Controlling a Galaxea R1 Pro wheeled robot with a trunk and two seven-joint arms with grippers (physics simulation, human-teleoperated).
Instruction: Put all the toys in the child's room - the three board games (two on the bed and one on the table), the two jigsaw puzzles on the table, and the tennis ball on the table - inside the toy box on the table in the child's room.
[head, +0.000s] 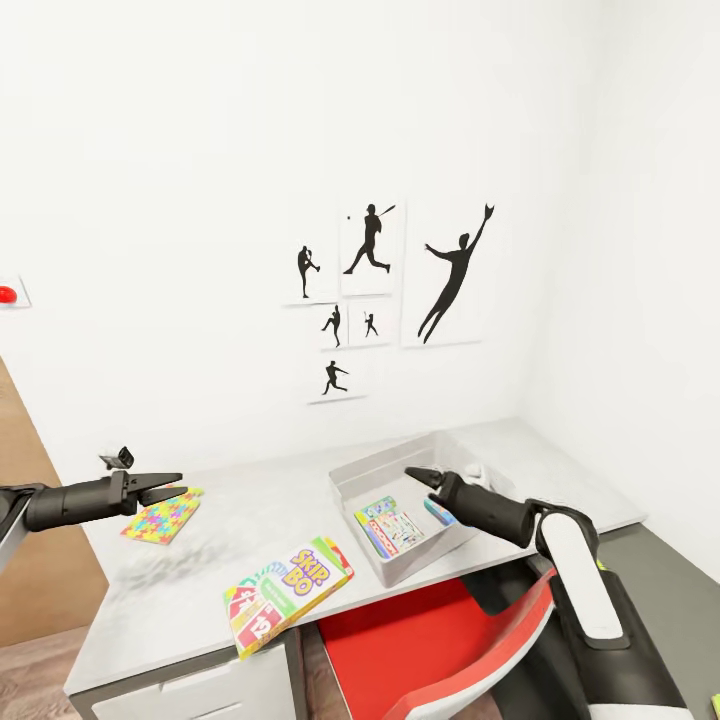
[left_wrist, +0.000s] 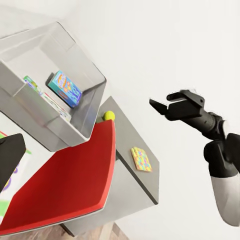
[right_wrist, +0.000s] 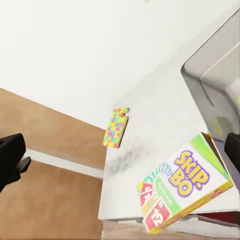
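On the left of the table (head: 260, 520) lies a jigsaw puzzle (head: 163, 515), and my left gripper (head: 178, 484) hangs open in the air, away from it. The toy box (head: 352, 478) stands on the table's right half with board games (head: 392, 527) inside. My right gripper (head: 420, 475) hangs open over the box. A Skip-Bo board game (head: 288, 592) rests at the table's front edge. In the left wrist view a tennis ball (left_wrist: 109, 116) sits beside the toy box (left_wrist: 50, 125), and a second jigsaw puzzle (left_wrist: 141, 159) lies farther along the table.
A red chair (head: 420, 640) is pushed under the table front, below the toy box. Black silhouette pictures (head: 370, 290) hang on the white wall behind. A brown wooden door (head: 30, 560) stands at the left.
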